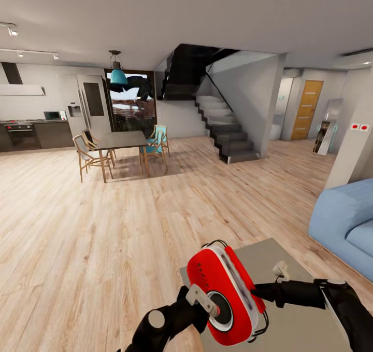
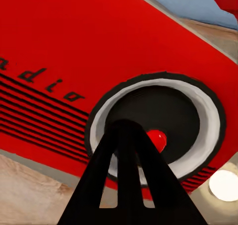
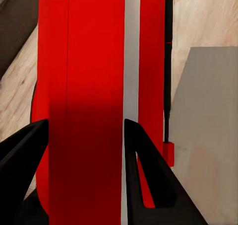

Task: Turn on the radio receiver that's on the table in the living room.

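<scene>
Clamped right gripper point(image 3: 84, 130) lifts radio receiver point(image 1: 228, 295) above table point(image 1: 305, 321); left gripper point(image 2: 126, 130) at dial point(image 2: 158, 130), grip unreadable.

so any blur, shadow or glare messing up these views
Head view: sharp, wide-angle stretch at the edges, soft shadows under the dining table. Left wrist view: radio close and slightly soft, fingers a black silhouette. Right wrist view: dark shadow band across the radio's lower half, no glare.

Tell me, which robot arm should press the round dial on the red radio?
Left. The left gripper already points straight at the dial on the radio receiver, while the right gripper is clamped across its body, holding it.
</scene>
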Robot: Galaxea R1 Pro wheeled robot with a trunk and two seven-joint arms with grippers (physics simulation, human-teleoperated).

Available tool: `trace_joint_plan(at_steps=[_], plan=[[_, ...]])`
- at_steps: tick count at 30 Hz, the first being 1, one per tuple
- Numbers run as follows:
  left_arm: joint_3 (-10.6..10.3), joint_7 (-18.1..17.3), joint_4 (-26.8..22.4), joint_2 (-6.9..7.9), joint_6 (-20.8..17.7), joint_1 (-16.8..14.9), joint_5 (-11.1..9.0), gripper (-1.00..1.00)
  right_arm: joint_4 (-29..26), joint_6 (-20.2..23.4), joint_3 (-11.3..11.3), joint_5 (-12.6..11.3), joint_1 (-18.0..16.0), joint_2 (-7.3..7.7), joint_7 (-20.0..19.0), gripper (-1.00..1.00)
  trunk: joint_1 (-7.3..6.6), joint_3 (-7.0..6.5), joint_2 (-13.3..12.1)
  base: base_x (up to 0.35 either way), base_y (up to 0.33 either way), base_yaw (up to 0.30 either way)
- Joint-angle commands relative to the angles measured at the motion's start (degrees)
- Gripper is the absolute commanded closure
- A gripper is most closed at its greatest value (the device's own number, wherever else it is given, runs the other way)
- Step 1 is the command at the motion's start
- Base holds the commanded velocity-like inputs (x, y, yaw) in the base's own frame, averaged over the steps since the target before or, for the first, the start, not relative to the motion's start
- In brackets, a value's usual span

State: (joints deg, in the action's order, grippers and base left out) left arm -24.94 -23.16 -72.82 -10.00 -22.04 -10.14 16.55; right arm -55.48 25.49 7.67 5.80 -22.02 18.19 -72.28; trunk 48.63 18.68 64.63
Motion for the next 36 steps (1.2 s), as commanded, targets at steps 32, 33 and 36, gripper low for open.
trace_joint_plan(at_steps=[32,33,36], plan=[[0.04,0.05,8.71,0.00,0.38,-1.88,-2.49,1.00,-0.07,0.35,-0.66,-0.15,-0.01,-4.12,-0.15,1.00,0.00,0.00,0.00,0.000,0.000,0.000],[0.05,0.08,8.91,0.00,0.40,-1.92,-2.49,1.00,-0.07,0.35,-0.65,-0.15,-0.02,-4.12,-0.16,1.00,0.00,0.00,0.00,0.000,0.000,0.000],[0.06,0.12,9.25,0.00,0.42,-1.97,-2.46,1.00,-0.07,0.35,-0.64,-0.14,-0.01,-4.12,-0.14,1.00,0.00,0.00,0.00,0.000,0.000,0.000]])
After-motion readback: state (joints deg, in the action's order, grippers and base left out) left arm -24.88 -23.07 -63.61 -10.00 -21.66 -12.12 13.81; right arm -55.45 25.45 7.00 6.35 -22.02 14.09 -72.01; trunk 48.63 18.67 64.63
